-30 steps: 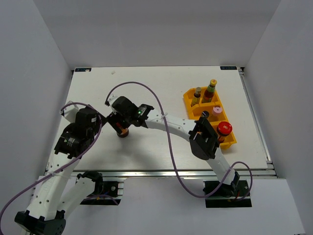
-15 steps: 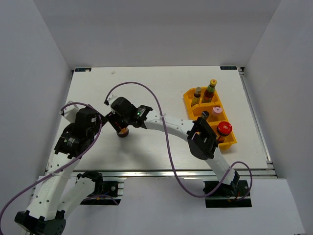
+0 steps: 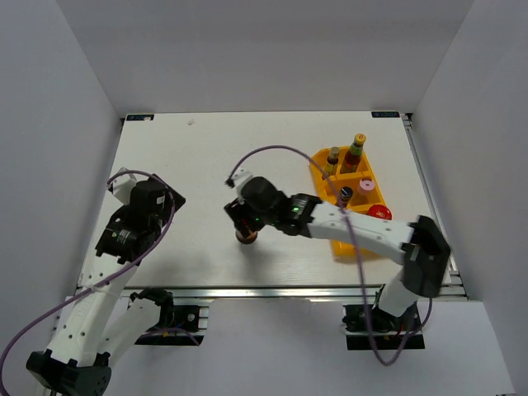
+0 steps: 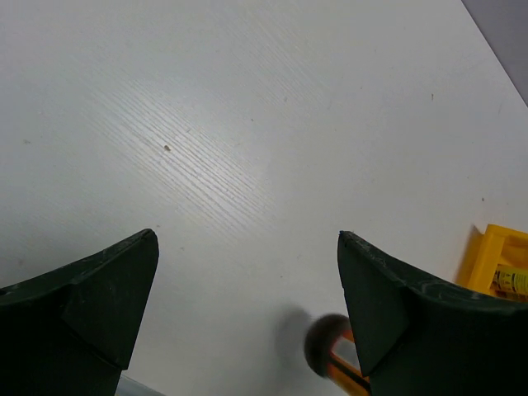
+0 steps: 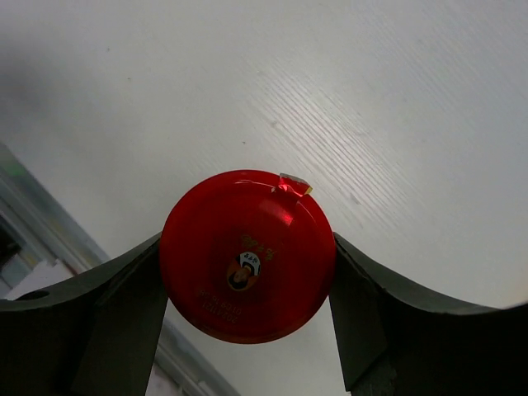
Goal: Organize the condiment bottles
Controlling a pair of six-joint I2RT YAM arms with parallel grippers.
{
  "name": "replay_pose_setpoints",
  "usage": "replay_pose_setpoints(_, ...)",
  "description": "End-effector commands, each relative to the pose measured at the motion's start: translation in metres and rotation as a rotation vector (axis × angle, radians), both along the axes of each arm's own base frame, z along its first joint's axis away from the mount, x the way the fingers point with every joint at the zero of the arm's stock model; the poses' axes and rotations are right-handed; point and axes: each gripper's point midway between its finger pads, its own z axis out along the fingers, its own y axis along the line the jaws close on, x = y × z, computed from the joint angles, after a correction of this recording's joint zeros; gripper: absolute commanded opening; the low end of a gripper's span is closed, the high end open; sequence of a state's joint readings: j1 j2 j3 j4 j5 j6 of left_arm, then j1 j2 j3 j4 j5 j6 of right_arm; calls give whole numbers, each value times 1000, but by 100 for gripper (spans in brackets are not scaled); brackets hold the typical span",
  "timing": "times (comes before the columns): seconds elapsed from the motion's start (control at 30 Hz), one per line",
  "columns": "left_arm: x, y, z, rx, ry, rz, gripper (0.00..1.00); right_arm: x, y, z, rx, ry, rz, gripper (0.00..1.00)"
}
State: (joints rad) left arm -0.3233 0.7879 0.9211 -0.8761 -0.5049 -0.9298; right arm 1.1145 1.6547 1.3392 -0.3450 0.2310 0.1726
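Observation:
My right gripper (image 5: 247, 242) is shut on a squat dark jar with a red lid (image 5: 247, 256), one finger on each side of the lid. From above, this jar (image 3: 246, 237) sits under the right gripper (image 3: 245, 221) at the table's near middle. The left gripper (image 4: 246, 241) is open with nothing between its fingers and stays at the left (image 3: 165, 200). In the yellow tray (image 3: 320, 172) stand a slim brown bottle (image 3: 332, 158), a yellow-capped sauce bottle (image 3: 355, 151), a pink-capped bottle (image 3: 365, 186), a dark shaker (image 3: 346, 194) and another red-lidded jar (image 3: 381, 212).
The right arm (image 3: 363, 231) lies across the near part of the tray and hides it. The table's metal front rail (image 3: 272, 290) runs just below the held jar. The tray's corner (image 4: 499, 264) and the blurred jar (image 4: 326, 342) show in the left wrist view.
The right gripper closed on the red-lidded jar and moved it right and nearer the table's front. The right arm swung out over the tray. The left arm stayed put.

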Motion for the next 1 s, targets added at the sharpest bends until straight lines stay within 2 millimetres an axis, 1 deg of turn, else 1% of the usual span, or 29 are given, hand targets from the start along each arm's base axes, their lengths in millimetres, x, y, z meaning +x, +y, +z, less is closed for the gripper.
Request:
replay_pose_setpoints(0.0,13,-12,-3,-15,-18,-50,98,17,-35,95,267,-128,-132,20)
replay_pose_setpoints(0.03,15,-14,-3,-18,-20,-58,98,14,-57,110,297,-132,-171,20)
replay_pose_setpoints(0.07,18,-19,-9,-26,-9,-75,98,21,-83,101,272,-110,-252,20)
replay_pose_setpoints(0.1,22,-21,-8,-30,-22,-85,98,21,-104,84,238,-89,-300,20)
replay_pose_setpoints(0.13,25,-24,-10,-31,-14,-94,98,19,-125,94,266,-96,-347,20)
replay_pose_setpoints(0.17,26,-27,-11,-38,-11,-106,98,25,-150,87,257,-74,-428,19)
replay_pose_setpoints(0.2,29,-28,-11,-36,-14,-111,98,25,-166,80,252,-65,-467,20)
replay_pose_setpoints(0.23,31,-30,-12,-36,-13,-117,98,23,-182,90,287,-81,-502,19)
replay_pose_setpoints(0.27,33,-30,-14,-33,-4,-120,98,29,-202,90,290,-90,-570,19)
replay_pose_setpoints(0.3,35,-33,-13,-35,-11,-129,98,28,-218,83,264,-82,-627,19)
replay_pose_setpoints(0.33,37,-33,-12,-34,-14,-132,98,24,-230,81,261,-82,-652,19)
replay_pose_setpoints(0.37,39,-35,-13,-33,-12,-136,98,26,-244,77,245,-84,-701,19)
replay_pose_setpoints(0.43,44,-39,-13,-36,-11,-152,98,22,-257,70,233,-78,-732,18)
replay_pose_setpoints(0.47,46,-40,-13,-36,-10,-155,98,23,-263,65,224,-70,-751,18)
replay_pose_setpoints(0.53,48,-42,-17,-39,-1,-163,98,25,-270,61,210,-67,-770,16)
replay_pose_setpoints(0.63,48,-42,-21,-33,9,-163,98,30,-290,48,162,-54,-850,16)
replay_pose_setpoints(0.7,48,-41,-21,-28,11,-163,98,32,-296,41,146,-44,-873,16)
replay_pose_setpoints(0.9,48,-41,-21,-26,7,-165,98,41,-315,34,113,-60,-949,16)
replay_pose_setpoints(0.97,48,-39,-21,-21,9,-157,98,42,-323,27,76,-51,-979,15)
